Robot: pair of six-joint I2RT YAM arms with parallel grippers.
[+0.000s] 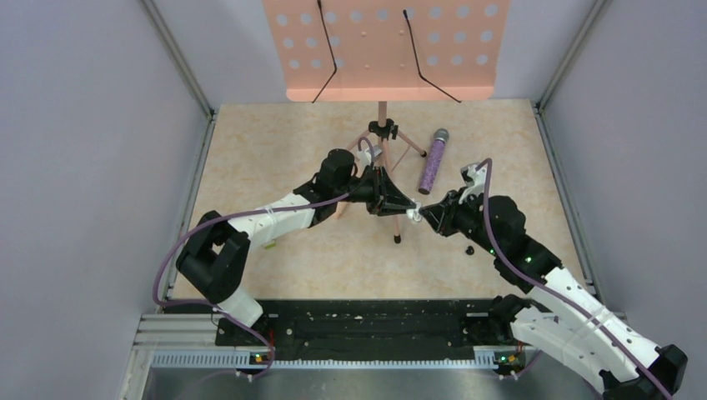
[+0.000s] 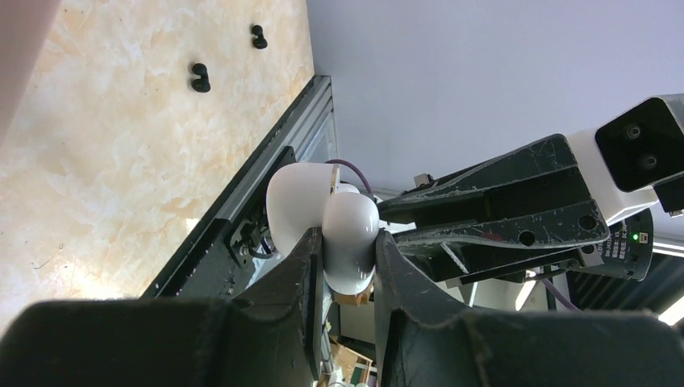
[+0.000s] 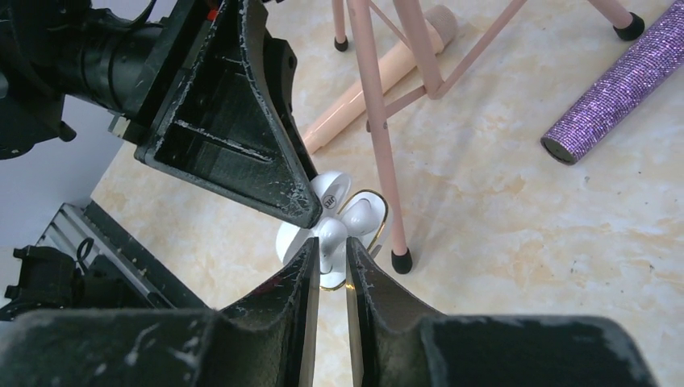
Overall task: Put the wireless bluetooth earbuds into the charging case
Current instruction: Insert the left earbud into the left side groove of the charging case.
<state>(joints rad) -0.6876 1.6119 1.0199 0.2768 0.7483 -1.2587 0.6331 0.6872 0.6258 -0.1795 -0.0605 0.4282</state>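
1. Left arm (image 1: 283,212). I have it reaching forward and inward over the middle of the counter (image 1: 267,142), wrist rolled onto its side. Its jaws are closed to a narrow gap on the charging case (image 2: 351,234), which shows here as a white clamshell with a gold-trimmed rim and its lid hinged open. The grip runs across the body, so the opening faces the other arm and the lid is out of the approach path.

2. Right arm (image 1: 534,258). It comes in from the opposite side, elbow raised, and meets the left arm tip to tip. Its jaws are almost shut on one white earbud (image 3: 331,230). The bud is at the gold rim. I cannot tell whether it is seated or only touching.

3. Location. Case and bud appear to be held clear of the counter, just beside a front leg of the music stand (image 3: 379,137). The purple microphone (image 1: 433,160) lies well apart. I cannot locate a second bud. Two small black pieces (image 2: 200,76) lie on the counter, and I cannot identify them.

4. Assessment. Insertion of one bud is in hand. I judge that the next move calls for a short push along the socket axis before release. The pinch is thin, so the bud could twist.
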